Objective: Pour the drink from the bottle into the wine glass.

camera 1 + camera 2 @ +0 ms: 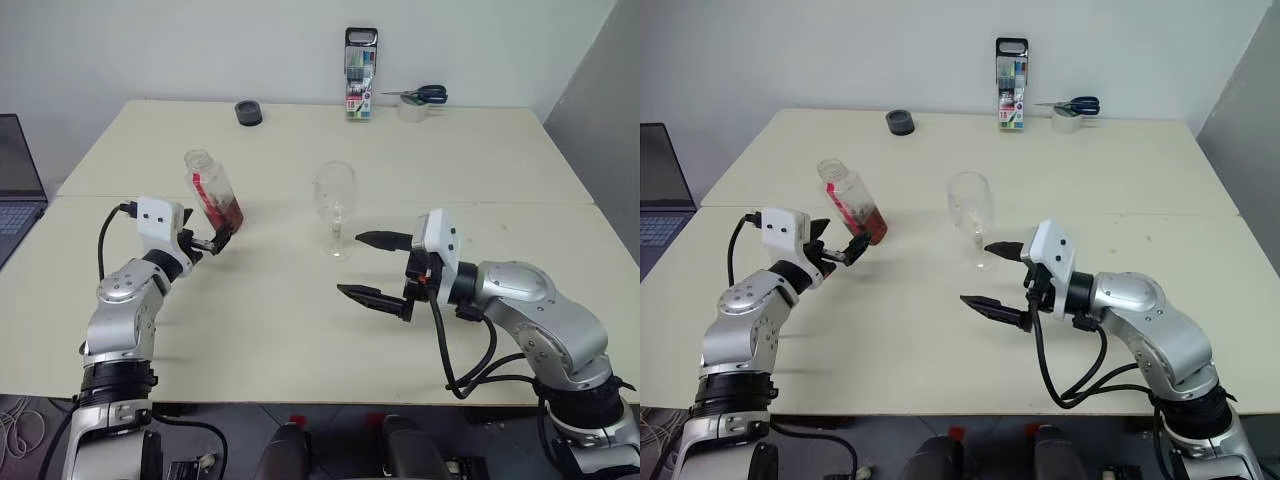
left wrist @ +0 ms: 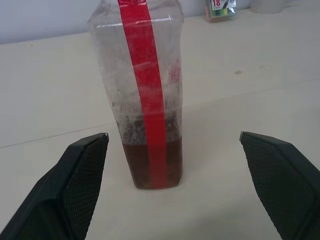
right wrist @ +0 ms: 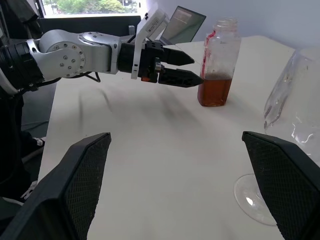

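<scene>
While the small clear square-sided plastic bottle (image 1: 213, 192) stands uncapped on the cream bench (image 1: 300, 330), the left tool (image 1: 205, 243) sits at the bottle's base with its two black fingers spread wide. In the left wrist view the bottle (image 2: 145, 100) rises between those fingers with clear bench showing on either side, so nothing is gripped. A red label strip (image 2: 148, 90) runs down the bottle's face, and the reddish-brown drink (image 2: 152, 162) fills only the lowest part.

Taking the bench as a clock face seen from the robot's head, the bottle is at about 9 o'clock from the centre. The clear stemmed wine glass (image 1: 335, 205) stands upright near the centre, well apart from the bottle, at its 3 o'clock side. It looks empty. The right tool (image 1: 375, 268) lies just at the glass's 5 o'clock, pointing across toward the left arm, with its fingers wide apart and holding nothing; the farther fingertip is near the glass's foot, though I cannot tell whether it touches. In the right wrist view the glass (image 3: 295, 105) stands close beside one finger.

Along the far edge of the bench sit a dark round cap-like disc (image 1: 248, 113) at 11 o'clock, an upright pack of marker pens (image 1: 360, 75) at 12 o'clock, and blue-handled scissors (image 1: 420, 95) lying on a roll of tape (image 1: 412, 110) at 1 o'clock. A laptop (image 1: 15, 185) shows at the far 9 o'clock edge.
</scene>
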Controlling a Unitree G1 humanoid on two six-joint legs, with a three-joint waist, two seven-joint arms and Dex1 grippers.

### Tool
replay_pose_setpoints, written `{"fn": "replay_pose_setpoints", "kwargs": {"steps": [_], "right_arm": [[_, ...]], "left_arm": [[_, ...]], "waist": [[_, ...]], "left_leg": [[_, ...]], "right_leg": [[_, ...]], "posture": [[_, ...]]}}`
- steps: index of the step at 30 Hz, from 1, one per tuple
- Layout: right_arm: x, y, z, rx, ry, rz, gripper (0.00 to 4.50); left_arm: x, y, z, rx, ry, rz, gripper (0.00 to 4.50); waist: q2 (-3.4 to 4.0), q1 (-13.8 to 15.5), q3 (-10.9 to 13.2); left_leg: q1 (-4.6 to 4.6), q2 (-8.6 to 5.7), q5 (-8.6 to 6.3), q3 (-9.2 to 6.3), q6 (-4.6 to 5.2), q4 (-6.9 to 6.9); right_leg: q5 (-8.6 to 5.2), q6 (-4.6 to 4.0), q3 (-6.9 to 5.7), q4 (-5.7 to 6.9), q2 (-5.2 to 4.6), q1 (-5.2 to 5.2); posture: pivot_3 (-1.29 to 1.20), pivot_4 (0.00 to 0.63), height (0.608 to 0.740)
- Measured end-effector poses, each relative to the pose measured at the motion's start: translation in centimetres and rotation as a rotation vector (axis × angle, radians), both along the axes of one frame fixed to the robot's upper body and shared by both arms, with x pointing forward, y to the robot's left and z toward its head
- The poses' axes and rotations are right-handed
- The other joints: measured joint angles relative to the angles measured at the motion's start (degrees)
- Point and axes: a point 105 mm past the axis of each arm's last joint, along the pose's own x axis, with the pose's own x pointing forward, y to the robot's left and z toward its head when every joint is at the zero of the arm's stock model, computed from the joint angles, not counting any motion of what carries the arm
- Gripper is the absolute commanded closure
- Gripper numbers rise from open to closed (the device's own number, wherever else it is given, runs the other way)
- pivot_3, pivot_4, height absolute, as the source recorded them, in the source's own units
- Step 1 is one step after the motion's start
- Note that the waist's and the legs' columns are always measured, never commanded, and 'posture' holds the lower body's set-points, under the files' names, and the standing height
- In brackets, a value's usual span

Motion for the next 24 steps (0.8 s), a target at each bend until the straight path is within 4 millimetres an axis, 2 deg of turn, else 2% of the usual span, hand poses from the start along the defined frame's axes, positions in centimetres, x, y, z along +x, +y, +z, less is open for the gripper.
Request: {"fn": "replay_pose_setpoints", "kwargs": {"steps": [3,9,24], "right_arm": [[0.1,0.3,0.0,-0.002,-0.001,0.008,0.01],[0.2,0.9,0.2,-0.004,-0.007,0.025,0.01],[0.2,1.6,0.6,0.008,-0.018,0.047,0.01]], "left_arm": [[0.4,0.1,0.2,-0.001,-0.004,0.004,0.0],[1.1,0.4,-0.6,0.002,0.023,0.004,0.0],[3.1,0.6,-0.3,0.017,0.023,-0.017,0.0]], "waist": [[0.0,0.0,0.0],[0.0,0.0,0.0],[0.0,0.0,0.0]], "left_leg": [[-0.01,-0.01,0.0,-0.01,0.0,0.0],[-0.03,-0.01,0.0,-0.02,0.0,0.01],[-0.06,-0.03,0.0,-0.04,-0.01,0.02]], "right_leg": [[0.0,0.0,-0.01,0.0,0.0,0.0],[0.0,0.0,-0.01,-0.01,0.0,-0.01],[0.0,0.0,-0.04,0.01,-0.01,-0.04]], "posture": [[0.0,0.15,0.74],[0.0,0.15,0.74],[0.0,0.15,0.74]]}}
